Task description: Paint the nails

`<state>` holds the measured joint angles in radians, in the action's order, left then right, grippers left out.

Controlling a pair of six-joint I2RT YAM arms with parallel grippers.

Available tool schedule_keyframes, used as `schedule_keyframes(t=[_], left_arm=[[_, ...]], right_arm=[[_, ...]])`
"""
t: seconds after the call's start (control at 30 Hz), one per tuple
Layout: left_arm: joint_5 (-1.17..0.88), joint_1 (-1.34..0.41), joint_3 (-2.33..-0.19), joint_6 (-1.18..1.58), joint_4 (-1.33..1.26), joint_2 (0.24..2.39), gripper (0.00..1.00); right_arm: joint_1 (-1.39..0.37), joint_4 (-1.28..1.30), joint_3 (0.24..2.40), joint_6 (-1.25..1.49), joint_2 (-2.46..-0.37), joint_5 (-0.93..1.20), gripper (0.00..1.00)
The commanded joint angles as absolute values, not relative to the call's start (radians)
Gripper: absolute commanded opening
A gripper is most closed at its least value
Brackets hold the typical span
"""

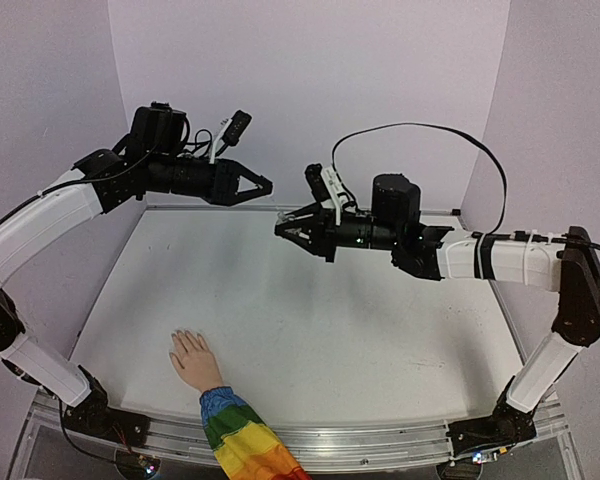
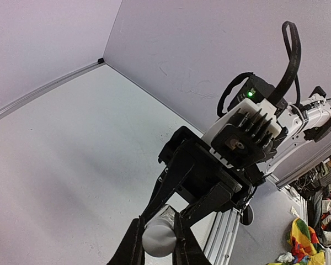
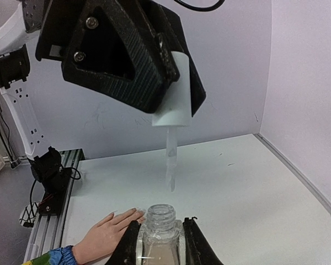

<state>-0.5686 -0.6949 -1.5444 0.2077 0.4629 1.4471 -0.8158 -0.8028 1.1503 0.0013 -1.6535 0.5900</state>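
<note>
Presently, left pincer gripped the cap bearing its brush; right pincer clamped the open bottle. Brush needed lowering slowly, tip-down, onto nails by the surface's near edge.

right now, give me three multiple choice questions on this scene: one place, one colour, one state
1. Where is the mannequin hand? A) near edge, left side B) far right corner C) table centre
2. What colour is the cap in the left pincer? A) red B) black C) white
3. The bottle in the right pincer is: A) capped B) open C) resting on the table
Answers: 1 A, the top view shows it front-left; 2 C, the right wrist view shows white; 3 B, its neck is bare.
</note>
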Motion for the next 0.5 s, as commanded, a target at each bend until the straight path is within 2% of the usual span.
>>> schedule_keyframes(t=[0.0,0.47], left_arm=[[-0.557,-0.698,-1.575,0.191,0.425,1.447,0.00],[-0.560,-0.698,-1.566,0.181,0.440,1.450,0.00]], right_arm=[[-0.827,-0.895,1.205,-0.025,-1.655,0.603,0.00],[-0.831,-0.897,1.218,-0.014,-1.670,0.585,0.00]])
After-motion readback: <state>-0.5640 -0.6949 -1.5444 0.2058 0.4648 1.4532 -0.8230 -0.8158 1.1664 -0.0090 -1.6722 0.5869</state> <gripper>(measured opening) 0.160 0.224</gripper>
